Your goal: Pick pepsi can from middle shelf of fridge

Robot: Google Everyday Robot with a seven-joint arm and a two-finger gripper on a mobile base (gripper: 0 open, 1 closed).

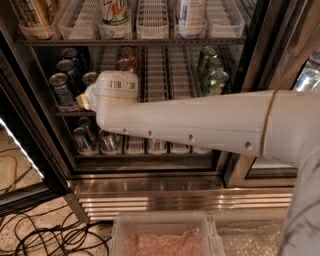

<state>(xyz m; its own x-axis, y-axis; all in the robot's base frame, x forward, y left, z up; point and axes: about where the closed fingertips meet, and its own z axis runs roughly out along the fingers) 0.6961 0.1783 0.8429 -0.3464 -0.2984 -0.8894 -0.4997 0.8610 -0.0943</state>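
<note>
The fridge (175,199) stands open in front of me. On its middle shelf (68,113), deep blue pepsi cans stand in the left lanes; the front pepsi can (62,90) has more blue cans (69,70) behind it. A red can (125,63) and green cans (214,77) stand in lanes further right. My white arm reaches in from the right. The gripper (83,102) is at the shelf's front left, just right of the front pepsi can, mostly hidden behind the wrist (116,86).
The upper shelf holds tall bottles (115,12) in white lanes. The lower shelf holds paler cans (83,140). The open glass door (22,150) is at left, with cables (45,235) on the floor. A clear bin (165,235) sits below the fridge front.
</note>
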